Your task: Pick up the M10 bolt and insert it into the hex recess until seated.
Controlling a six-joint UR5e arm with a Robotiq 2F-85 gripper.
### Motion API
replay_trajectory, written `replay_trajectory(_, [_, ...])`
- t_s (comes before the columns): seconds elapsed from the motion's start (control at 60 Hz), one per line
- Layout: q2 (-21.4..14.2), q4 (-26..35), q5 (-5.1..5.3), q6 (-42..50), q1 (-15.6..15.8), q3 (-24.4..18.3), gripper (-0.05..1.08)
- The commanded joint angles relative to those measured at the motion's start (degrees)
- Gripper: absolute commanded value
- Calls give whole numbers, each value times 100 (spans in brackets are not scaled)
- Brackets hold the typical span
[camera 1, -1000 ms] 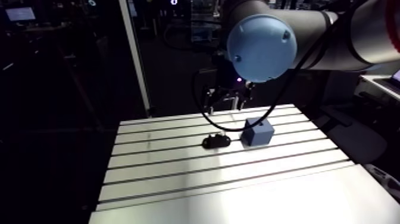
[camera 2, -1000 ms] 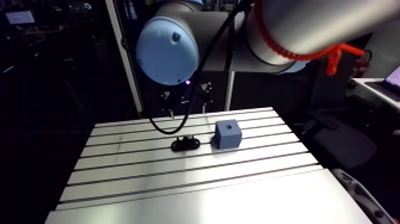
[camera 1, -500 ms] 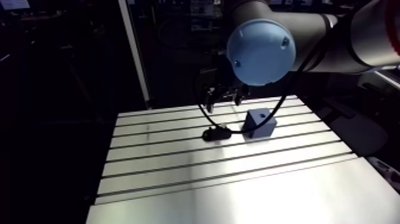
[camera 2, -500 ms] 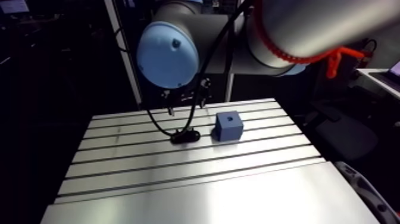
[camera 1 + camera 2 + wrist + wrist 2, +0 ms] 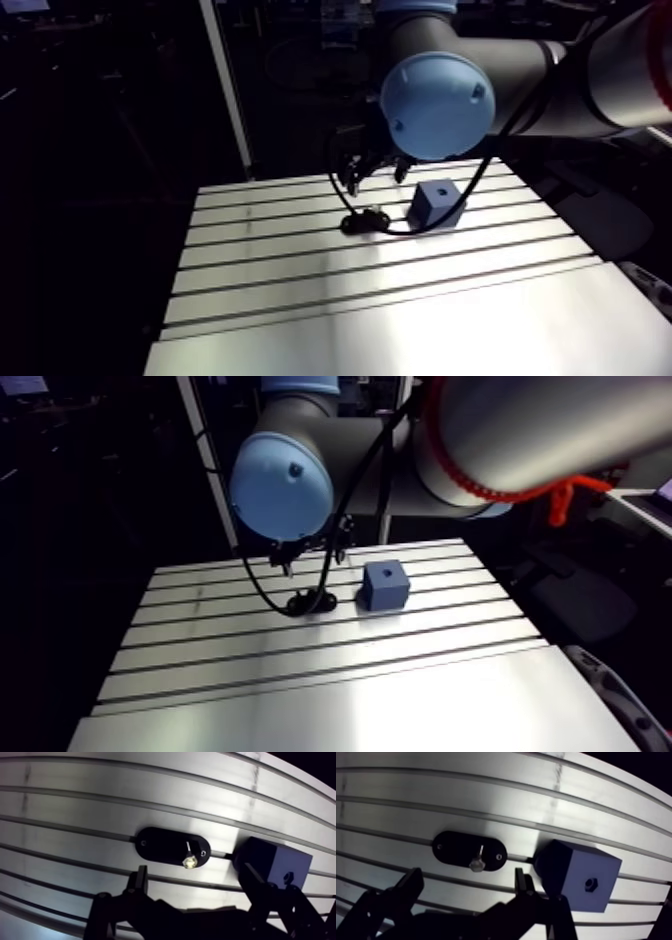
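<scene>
Wrist view: gripper (image 5: 466, 875) wide open and empty, poised over M10 bolt (image 5: 477, 861) standing in black holder (image 5: 453, 849), beside blue block (image 5: 576, 872) with vacant hex recess (image 5: 591, 884). Left to do: grasping, lifting, inserting.

one bolt (image 5: 189, 860), one black oval holder (image 5: 162, 844), one blue block (image 5: 576, 872) with one hex recess (image 5: 591, 884), one slotted table (image 5: 100, 812), one gripper (image 5: 466, 873), two fingers (image 5: 410, 886)

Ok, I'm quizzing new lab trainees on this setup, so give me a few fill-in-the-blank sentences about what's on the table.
1. The M10 bolt stands in a ____ oval holder.
2. The hex recess sits in a ____ block beside the holder.
3. The gripper is ____, holding nothing.
Missing words: black, blue, open.
</scene>
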Motion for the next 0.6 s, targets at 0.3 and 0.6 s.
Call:
replay_trajectory(0.3, [68, -212, -18, 259, 1, 143, 2])
replay_trajectory(0.6, [137, -221, -10, 403, -7, 144, 2])
